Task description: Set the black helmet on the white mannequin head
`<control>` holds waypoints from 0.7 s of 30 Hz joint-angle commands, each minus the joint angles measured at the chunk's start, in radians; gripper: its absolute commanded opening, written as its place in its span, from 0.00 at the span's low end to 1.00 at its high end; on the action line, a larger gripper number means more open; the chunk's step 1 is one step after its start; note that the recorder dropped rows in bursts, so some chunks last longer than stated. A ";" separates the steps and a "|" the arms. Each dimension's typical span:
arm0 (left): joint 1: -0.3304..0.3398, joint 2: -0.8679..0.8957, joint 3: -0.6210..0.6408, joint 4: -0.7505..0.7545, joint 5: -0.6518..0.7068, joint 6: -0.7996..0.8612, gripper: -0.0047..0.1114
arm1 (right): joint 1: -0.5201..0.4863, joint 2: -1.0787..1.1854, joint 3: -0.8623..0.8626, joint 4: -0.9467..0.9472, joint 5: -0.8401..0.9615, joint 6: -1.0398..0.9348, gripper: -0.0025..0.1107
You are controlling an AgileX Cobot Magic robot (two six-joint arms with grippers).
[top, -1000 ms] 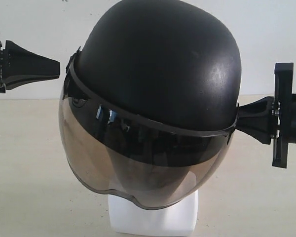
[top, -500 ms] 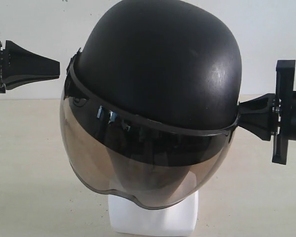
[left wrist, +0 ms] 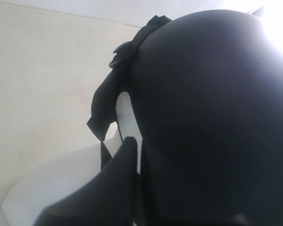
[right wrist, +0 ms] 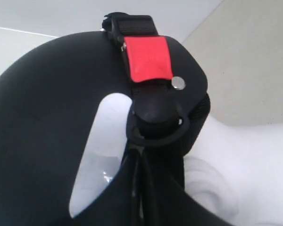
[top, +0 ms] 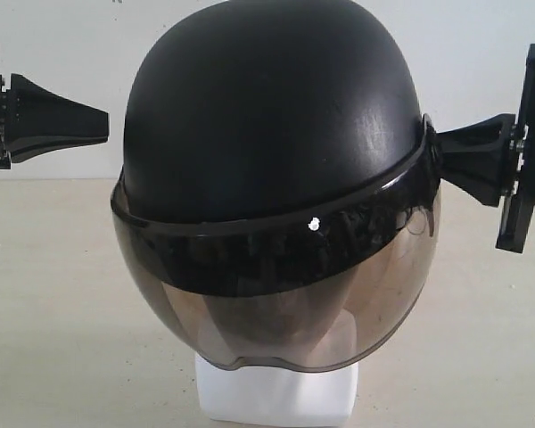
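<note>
Evidently the placing step is at its close: the black helmet (top: 267, 116) sits over the white mannequin head (top: 276, 397). Only the head's blocky neck base shows clear beneath the helmet, and the face is dim behind the tinted visor (top: 276, 312). The helmet looks tilted, its right side higher than its left.

The left claw (top: 100, 121) is clenched on nothing and stands just beside the helmet on that arm's side, with a sliver of wall showing between them. The right claw (top: 439, 147), likewise clenched, has its tip against the helmet's opposite side, close to the strap anchor with the red tab (right wrist: 147, 59). Whether it presses or merely touches, I cannot tell.

I judge the task nearly done. The next move calls for keeping the right claw against the helmet and shifting the shell left and its right side down, to level it.
</note>
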 commanded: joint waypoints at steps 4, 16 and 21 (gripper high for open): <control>-0.002 0.001 0.005 -0.003 -0.002 -0.007 0.08 | 0.003 -0.007 -0.003 -0.023 0.024 0.018 0.02; -0.002 -0.012 0.005 -0.003 -0.002 -0.007 0.08 | -0.001 -0.027 -0.003 -0.154 -0.123 0.111 0.02; -0.002 -0.012 0.005 -0.003 -0.002 -0.007 0.08 | -0.001 -0.137 -0.012 -0.152 -0.195 0.148 0.02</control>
